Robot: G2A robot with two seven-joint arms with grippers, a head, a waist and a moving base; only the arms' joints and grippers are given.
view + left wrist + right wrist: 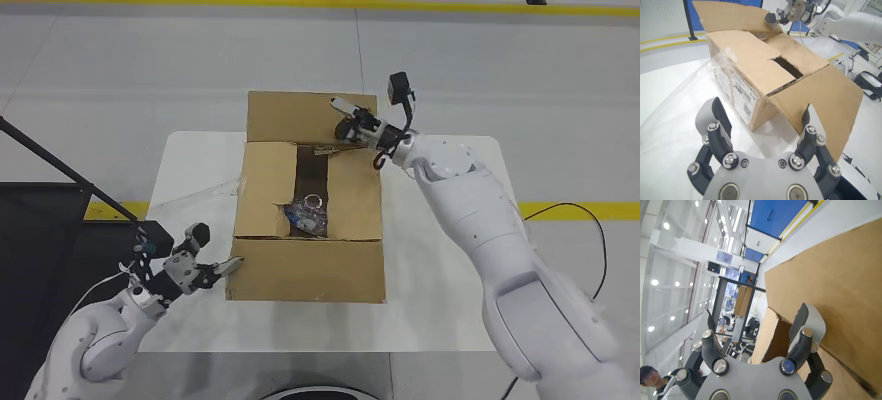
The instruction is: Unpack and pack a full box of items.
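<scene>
The brown cardboard box (265, 190) stands on the white table (190, 180), between the two grippers. Its far flap stands raised, its near flap hangs outward towards the left gripper (225, 268), and the two side flaps lie almost flat across the top with a dark gap (311, 185) between them. Through that gap show clear-and-blue wrapped items (308, 213) inside the box.

The left gripper (762, 106) hovers low over the table just off the box's near corner, beside the hanging flap. Its fingers are spread wide and hold nothing. Ahead of it on the box's side wall are a white printed label (744, 98) and, farther along, a loose strip of clear tape (723, 56) peeling from the upper edge.

The right gripper (345, 117) is at the opposite corner, where the raised far flap meets the right side flap. Its fingers are also apart and empty; in the right wrist view (756, 311) one grey finger (808, 317) lies against or just before the flap's brown face, and contact cannot be told. The torn cardboard edge of the side flap lies beyond its fingers.
</scene>
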